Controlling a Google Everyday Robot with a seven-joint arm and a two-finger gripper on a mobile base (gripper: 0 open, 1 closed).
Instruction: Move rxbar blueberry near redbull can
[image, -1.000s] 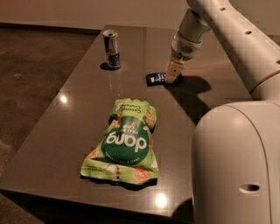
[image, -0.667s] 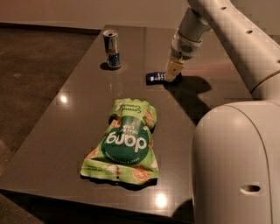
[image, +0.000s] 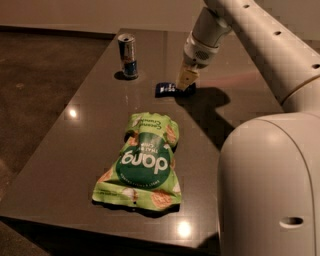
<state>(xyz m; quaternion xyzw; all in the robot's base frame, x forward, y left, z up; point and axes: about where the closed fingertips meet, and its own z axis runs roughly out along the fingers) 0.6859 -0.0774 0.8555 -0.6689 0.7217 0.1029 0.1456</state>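
On the dark table, gripper at the rxbar blueberry's right end
Lying flat, the bar has its long axis running left to right across the view, its free left end pointing toward the upright redbull can, near but apart; whether the gripper clasps the bar cannot be told. A green dang chip bag lies nearer the camera
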